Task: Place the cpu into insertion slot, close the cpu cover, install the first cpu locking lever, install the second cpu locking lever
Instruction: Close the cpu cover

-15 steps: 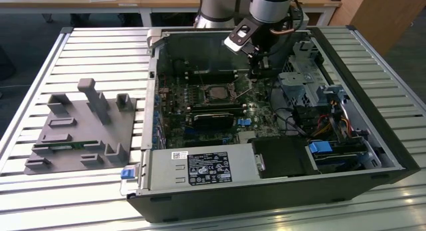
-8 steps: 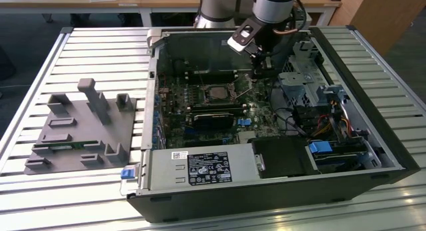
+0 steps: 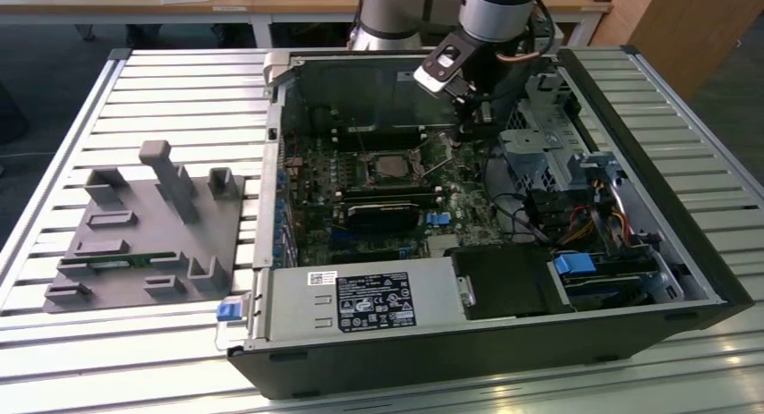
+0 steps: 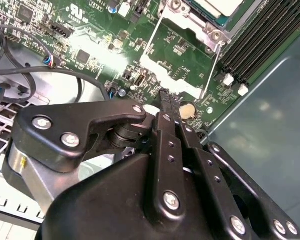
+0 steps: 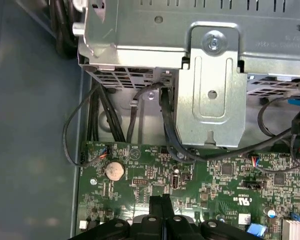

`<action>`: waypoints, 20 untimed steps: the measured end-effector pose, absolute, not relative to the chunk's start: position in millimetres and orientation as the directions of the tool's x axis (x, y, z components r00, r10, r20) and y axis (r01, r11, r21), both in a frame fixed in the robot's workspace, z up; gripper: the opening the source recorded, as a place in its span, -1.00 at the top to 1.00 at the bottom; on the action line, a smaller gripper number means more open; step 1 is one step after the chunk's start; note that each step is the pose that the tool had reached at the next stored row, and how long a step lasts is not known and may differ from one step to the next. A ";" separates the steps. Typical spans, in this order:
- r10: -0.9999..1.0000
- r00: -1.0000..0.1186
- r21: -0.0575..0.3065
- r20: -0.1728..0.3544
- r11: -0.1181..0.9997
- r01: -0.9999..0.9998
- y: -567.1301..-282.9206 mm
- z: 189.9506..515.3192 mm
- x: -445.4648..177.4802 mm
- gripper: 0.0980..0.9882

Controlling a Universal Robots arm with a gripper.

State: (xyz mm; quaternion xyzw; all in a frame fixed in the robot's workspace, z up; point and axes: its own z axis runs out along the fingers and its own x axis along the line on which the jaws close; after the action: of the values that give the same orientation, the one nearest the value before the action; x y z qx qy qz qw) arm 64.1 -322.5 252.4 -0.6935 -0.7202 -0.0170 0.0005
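The cpu [image 4: 221, 6], with a pale silver top, lies in the insertion slot [image 3: 388, 168] on the green motherboard. The silvery cpu cover [image 4: 208, 31] frames it and looks flat over it. Two thin wire levers flank the socket: one lever [image 4: 151, 37] on its far side, and the other lever [image 4: 213, 70] beside the memory slots. My gripper [image 3: 474, 123] hangs inside the case, to the exterior view's right of the socket. In both wrist views its black fingertips [image 4: 165, 96] [image 5: 161, 201] are pressed together with nothing between them, just above the board near the lever ends.
A coin battery [image 5: 114, 170] lies close to the fingertips. A metal drive cage [image 5: 210, 75] with black cables stands behind the board edge. Long black memory slots [image 4: 260, 40] run beside the socket. A grey fixture block [image 3: 143, 231] sits on the slatted table beside the case.
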 end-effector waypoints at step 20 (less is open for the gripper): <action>0.999 -0.038 0.008 0.024 0.038 0.999 -320.9 242.2 70.0 0.95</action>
State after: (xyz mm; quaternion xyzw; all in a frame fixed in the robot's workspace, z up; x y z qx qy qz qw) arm 70.0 -320.9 242.2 -0.6936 -0.7202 -0.0111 0.0060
